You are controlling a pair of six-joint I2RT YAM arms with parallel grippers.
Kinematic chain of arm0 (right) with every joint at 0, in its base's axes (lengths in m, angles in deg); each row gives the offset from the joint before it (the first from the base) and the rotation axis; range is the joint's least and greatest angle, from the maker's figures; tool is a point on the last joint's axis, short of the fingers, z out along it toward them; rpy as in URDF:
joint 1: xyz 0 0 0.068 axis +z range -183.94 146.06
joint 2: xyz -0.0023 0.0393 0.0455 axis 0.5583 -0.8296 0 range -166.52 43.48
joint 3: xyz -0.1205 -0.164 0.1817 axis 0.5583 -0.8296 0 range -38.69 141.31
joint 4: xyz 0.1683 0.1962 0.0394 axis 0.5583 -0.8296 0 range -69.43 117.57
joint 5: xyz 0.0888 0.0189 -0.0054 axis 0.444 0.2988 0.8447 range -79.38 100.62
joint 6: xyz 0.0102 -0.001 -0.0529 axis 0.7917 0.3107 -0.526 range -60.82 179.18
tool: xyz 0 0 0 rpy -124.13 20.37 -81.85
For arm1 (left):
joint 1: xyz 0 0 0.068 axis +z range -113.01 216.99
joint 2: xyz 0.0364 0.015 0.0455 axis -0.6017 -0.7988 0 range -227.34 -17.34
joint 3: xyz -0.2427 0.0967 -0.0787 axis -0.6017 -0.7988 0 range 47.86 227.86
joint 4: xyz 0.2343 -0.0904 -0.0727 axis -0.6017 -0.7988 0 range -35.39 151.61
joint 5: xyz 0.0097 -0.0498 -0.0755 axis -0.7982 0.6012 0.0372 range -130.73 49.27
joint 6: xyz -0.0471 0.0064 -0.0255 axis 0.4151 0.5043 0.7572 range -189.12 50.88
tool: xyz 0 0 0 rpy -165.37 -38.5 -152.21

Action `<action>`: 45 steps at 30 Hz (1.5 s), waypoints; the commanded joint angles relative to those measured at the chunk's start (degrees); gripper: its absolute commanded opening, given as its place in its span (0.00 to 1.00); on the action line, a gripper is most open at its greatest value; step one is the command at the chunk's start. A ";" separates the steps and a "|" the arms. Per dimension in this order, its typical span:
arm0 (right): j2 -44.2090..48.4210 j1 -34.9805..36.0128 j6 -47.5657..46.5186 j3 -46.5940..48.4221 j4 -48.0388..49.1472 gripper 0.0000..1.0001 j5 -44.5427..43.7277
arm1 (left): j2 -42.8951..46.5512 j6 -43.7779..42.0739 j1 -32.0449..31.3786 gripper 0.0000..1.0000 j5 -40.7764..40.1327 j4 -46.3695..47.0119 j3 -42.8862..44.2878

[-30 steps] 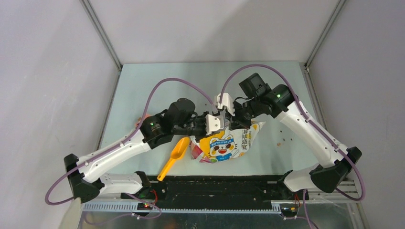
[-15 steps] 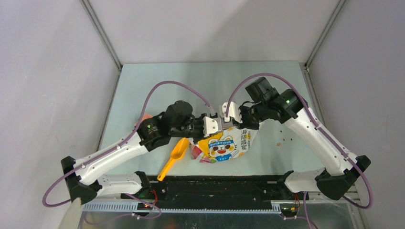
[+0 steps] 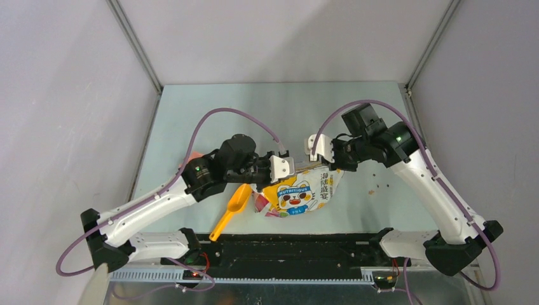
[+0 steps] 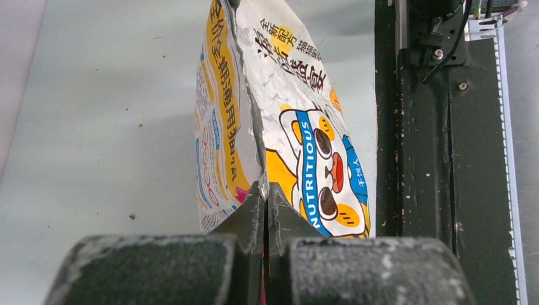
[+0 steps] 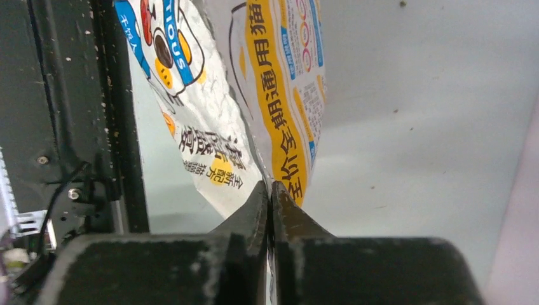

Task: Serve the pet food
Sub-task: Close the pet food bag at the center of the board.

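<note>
The pet food itself is hidden inside the white-yellow cartoon-cat bag, which stands on the table between my arms. A few loose brown pellets lie on the table to its right. My left gripper is shut on the left end of the bag's top edge; its tips pinch the foil in the left wrist view. My right gripper is shut on the right end of the same edge, as the right wrist view shows. The bag's top is stretched between them.
A yellow plastic scoop lies on the table left of the bag, under my left arm. Something orange peeks out behind the left arm. The black base rail runs along the near edge.
My right gripper has moved right and away from the left one, both still pinching the bag's top edge, so the gap between them has widened. The left arm barely moved.
</note>
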 commanded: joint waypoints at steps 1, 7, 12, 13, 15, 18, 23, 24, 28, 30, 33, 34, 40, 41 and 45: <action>-0.23 -1.47 -0.85 1.14 -1.32 0.00 -1.87 | 4.26 -0.22 -0.59 0.00 2.53 0.43 1.01; -1.08 -3.20 1.60 2.12 -0.28 0.08 -2.57 | 5.34 -0.31 -0.59 0.00 1.93 0.72 0.44; 1.18 -3.62 -2.81 -1.86 0.54 0.34 -4.65 | 6.55 -0.74 -0.58 0.00 1.63 1.03 -0.39; 1.38 -4.06 -3.40 -3.35 0.59 0.31 -5.43 | 6.79 -0.73 -0.62 0.00 1.64 1.21 -0.40; 1.35 -5.26 -4.49 -3.90 -0.14 0.07 -5.50 | 6.96 -0.77 -0.61 0.00 1.75 1.20 -0.59; 0.24 -7.17 -5.05 -1.94 -2.84 0.00 -4.01 | 6.97 -0.72 -0.58 0.00 1.25 1.19 -0.51; 0.69 -8.77 -3.91 -1.47 -0.66 0.16 -3.24 | 7.48 -0.76 -0.58 0.00 0.73 1.22 -0.75; 1.33 -9.04 -3.95 -2.13 -0.10 0.28 -3.58 | 7.75 -0.78 -0.58 0.00 0.66 1.23 -0.87; 4.02 -9.84 -5.19 -4.14 1.22 0.34 -3.82 | 8.54 -0.88 -0.65 0.00 0.64 1.76 -1.47; 5.03 -10.29 -6.43 -4.78 1.08 0.25 -2.76 | 8.52 -0.97 -0.64 0.00 0.60 1.79 -1.58; 5.64 -10.41 -7.44 -4.32 0.77 0.00 -0.75 | 8.04 -0.98 -0.58 0.00 0.50 1.68 -1.33; 5.63 -10.41 -7.23 -4.05 0.62 0.00 -0.32 | 7.95 -0.98 -0.58 0.00 0.46 1.60 -1.27; 7.45 -10.26 -5.37 -4.04 3.97 0.20 1.12 | 8.06 -0.98 -0.59 0.00 0.41 1.64 -1.27; 7.94 -10.16 -6.04 -5.19 4.19 0.33 1.93 | 8.22 -0.93 -0.58 0.00 0.49 1.86 -1.40; 9.51 -9.12 -7.98 -6.87 5.81 0.43 6.31 | 8.56 -0.89 -0.60 0.00 0.58 2.16 -1.64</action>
